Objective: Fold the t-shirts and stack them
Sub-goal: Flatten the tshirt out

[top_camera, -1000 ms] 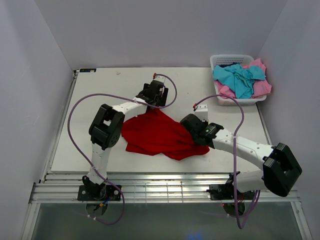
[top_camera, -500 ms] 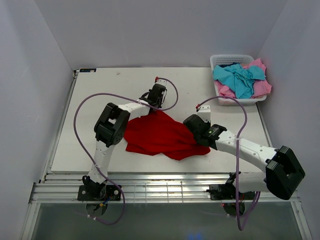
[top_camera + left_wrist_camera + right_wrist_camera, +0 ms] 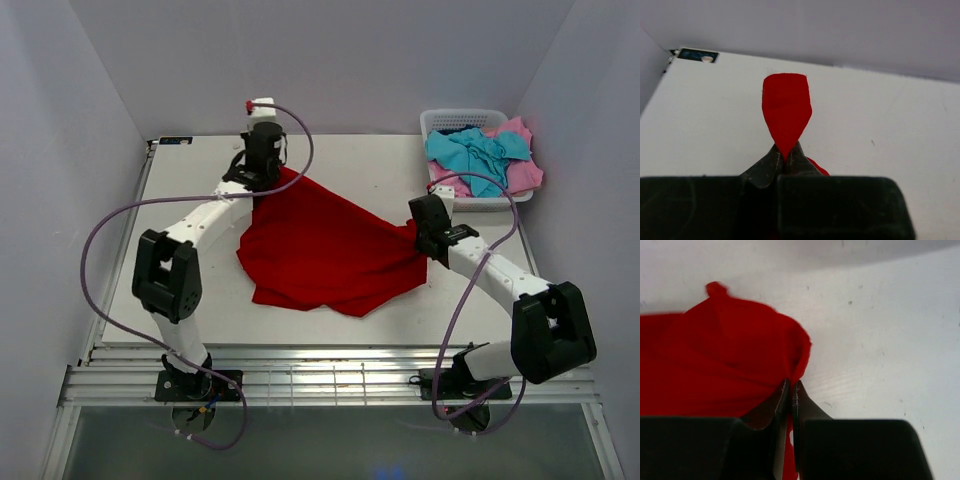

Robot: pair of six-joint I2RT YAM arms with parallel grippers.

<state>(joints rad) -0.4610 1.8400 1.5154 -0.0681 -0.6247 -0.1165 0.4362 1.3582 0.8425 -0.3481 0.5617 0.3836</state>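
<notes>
The bright red t-shirt (image 3: 325, 245) lies stretched across the middle of the table between both arms. My left gripper (image 3: 268, 172) is shut on its far left corner, and a red flap (image 3: 786, 107) sticks out past the jaws (image 3: 786, 156). My right gripper (image 3: 418, 232) is shut on the shirt's right edge, where red cloth (image 3: 725, 360) bunches ahead of the pinched fingers (image 3: 791, 386). Turquoise-blue (image 3: 476, 158) and pink (image 3: 524, 172) t-shirts lie crumpled in the basket.
A white lattice basket (image 3: 445, 119) stands at the table's far right corner. A small dark label (image 3: 695, 54) sits at the far left corner. Grey walls close in the table on three sides. Purple cables loop from both arms.
The left gripper closed on the red shirt's corner and pulled it toward the far left. The right gripper carried its edge right and farther back. The shirt is now spread wider.
</notes>
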